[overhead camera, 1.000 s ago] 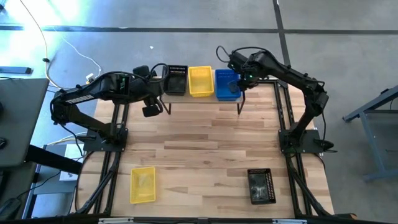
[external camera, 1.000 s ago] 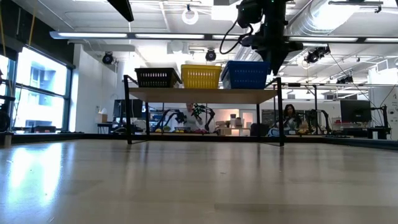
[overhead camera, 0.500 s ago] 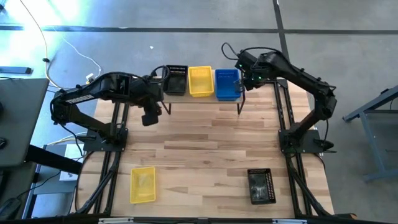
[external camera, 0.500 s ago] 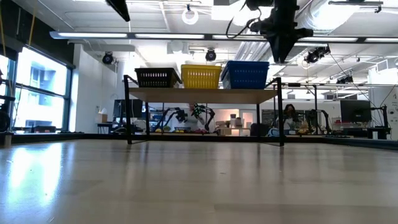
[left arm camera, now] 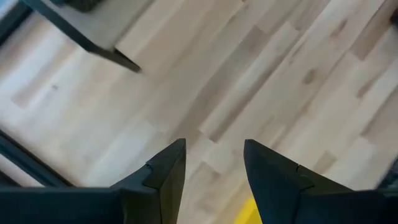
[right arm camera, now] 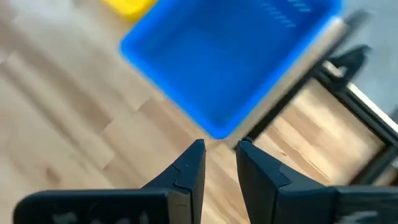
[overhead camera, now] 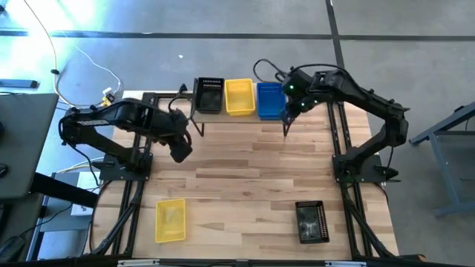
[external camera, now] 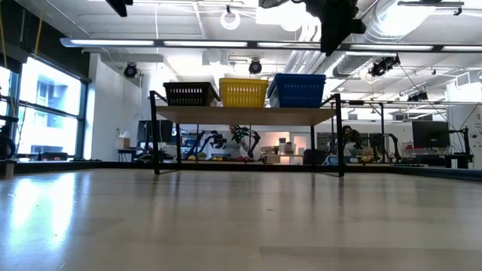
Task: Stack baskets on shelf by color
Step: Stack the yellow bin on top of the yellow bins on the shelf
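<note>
My right gripper [right arm camera: 219,163] hangs empty, fingers slightly apart, just beside the blue basket [overhead camera: 271,100] on the shelf [external camera: 245,115]. My left gripper [left arm camera: 213,167], spread and empty, hovers left of it. A yellow basket [overhead camera: 170,220] and black basket [overhead camera: 311,221] lie near me.

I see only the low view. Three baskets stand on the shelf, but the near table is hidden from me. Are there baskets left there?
Observer: Yes, two. A yellow basket lies near the table's front left.
Operator: And the second one?
Observer: A black basket lies near the front right.
Operator: Does the left gripper hold something?
Observer: No. The left gripper is open and empty, over bare table in front of the shelf.
Operator: And the right gripper?
Observer: The right gripper holds nothing, with a narrow gap between its fingers; it hangs beside the blue basket.
</note>
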Action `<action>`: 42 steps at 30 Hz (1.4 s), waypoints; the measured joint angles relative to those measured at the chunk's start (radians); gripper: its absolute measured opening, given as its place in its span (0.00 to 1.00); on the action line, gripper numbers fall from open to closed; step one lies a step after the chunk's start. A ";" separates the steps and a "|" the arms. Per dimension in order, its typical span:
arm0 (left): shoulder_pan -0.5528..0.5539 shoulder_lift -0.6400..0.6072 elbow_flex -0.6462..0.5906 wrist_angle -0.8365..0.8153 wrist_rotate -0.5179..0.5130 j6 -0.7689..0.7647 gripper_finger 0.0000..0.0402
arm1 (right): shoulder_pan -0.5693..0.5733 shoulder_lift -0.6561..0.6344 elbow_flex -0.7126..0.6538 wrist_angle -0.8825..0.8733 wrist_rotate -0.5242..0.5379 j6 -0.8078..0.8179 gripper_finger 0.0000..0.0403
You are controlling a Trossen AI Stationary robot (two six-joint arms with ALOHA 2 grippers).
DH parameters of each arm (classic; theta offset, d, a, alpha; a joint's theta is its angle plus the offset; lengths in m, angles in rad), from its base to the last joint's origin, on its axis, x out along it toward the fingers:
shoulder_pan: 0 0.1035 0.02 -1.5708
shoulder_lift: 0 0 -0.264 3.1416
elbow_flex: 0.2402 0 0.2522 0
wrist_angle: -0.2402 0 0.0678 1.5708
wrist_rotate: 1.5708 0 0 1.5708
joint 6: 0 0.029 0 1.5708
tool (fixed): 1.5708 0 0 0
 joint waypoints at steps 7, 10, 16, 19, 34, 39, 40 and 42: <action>-0.167 0.001 -0.054 0.025 -0.007 -0.315 0.38 | 0.093 0.000 0.000 0.009 -0.041 -0.087 0.19; -0.253 0.000 -0.108 0.025 -0.007 -0.458 0.38 | 0.123 0.000 0.000 0.011 -0.038 -0.115 0.19; -0.428 0.000 -0.218 0.090 -0.008 -0.725 0.38 | 0.153 0.000 0.000 0.020 -0.038 -0.154 0.19; -0.506 0.000 -0.265 0.122 -0.009 -0.849 0.38 | 0.159 0.000 0.000 0.020 -0.038 -0.167 0.19; -0.824 0.000 -0.470 0.273 -0.015 -1.395 0.38 | 0.162 0.001 0.000 0.020 -0.038 -0.186 0.19; -0.887 0.026 -0.506 0.310 0.001 -1.498 0.38 | 0.162 0.001 0.000 0.021 -0.038 -0.186 0.19; -0.896 0.032 -0.513 0.325 0.013 -1.506 0.38 | 0.162 0.001 0.000 0.023 -0.038 -0.186 0.19; -0.913 0.049 -0.525 0.356 0.045 -1.522 0.38 | 0.162 0.001 0.000 0.023 -0.038 -0.186 0.19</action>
